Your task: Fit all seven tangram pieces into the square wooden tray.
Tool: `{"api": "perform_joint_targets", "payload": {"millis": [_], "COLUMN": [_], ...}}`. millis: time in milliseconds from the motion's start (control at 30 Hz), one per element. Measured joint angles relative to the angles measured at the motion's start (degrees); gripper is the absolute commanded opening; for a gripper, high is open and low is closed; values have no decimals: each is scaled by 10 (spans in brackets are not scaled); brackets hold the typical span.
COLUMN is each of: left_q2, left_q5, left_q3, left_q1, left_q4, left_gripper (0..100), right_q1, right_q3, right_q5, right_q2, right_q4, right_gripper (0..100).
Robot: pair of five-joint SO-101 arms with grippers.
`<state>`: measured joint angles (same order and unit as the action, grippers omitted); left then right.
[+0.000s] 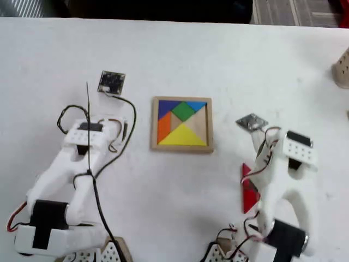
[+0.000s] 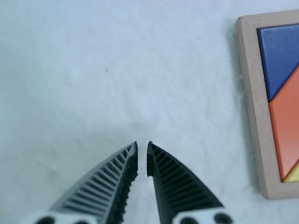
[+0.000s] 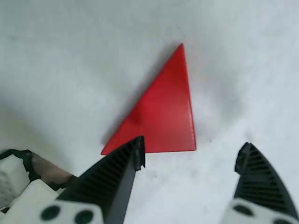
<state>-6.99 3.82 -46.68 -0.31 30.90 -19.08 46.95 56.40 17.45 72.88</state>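
The square wooden tray (image 1: 154,124) lies mid-table and holds blue, cyan, green, orange and yellow pieces. Its right part (image 1: 200,128) shows bare wood. A red triangle (image 1: 249,190) lies flat on the table to the tray's right and nearer the front, partly under the right arm (image 1: 283,155). My right gripper (image 3: 192,144) is open just above the red triangle (image 3: 161,114), one fingertip over its edge and the other off to the side. My left gripper (image 2: 143,145) is nearly shut and empty over bare table, just left of the tray (image 2: 252,107).
The left arm (image 1: 82,150) trails black cables (image 1: 95,185) across the table. A pale perforated object (image 1: 342,68) stands at the far right edge. Small wooden bits (image 1: 117,251) sit by the arm bases at the front.
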Motion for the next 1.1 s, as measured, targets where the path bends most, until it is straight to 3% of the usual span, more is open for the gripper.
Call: {"api": "perform_joint_targets", "payload": {"millis": [267, 433, 600, 1100], "left_q2": [0, 0, 0, 0], "left_q5": [1, 4, 4, 4], "left_q3": [0, 0, 0, 0], "left_q1": [0, 0, 0, 0], "left_q4": [0, 0, 0, 0], "left_gripper": [60, 60, 60, 60], "right_q1": [27, 28, 27, 3], "right_q3": [132, 133, 125, -93], "right_q5": [-18, -28, -86, -213], "right_q2": [74, 74, 58, -160], "right_q4": [-91, -109, -183, -214], "right_gripper": [316, 316, 316, 316]}}
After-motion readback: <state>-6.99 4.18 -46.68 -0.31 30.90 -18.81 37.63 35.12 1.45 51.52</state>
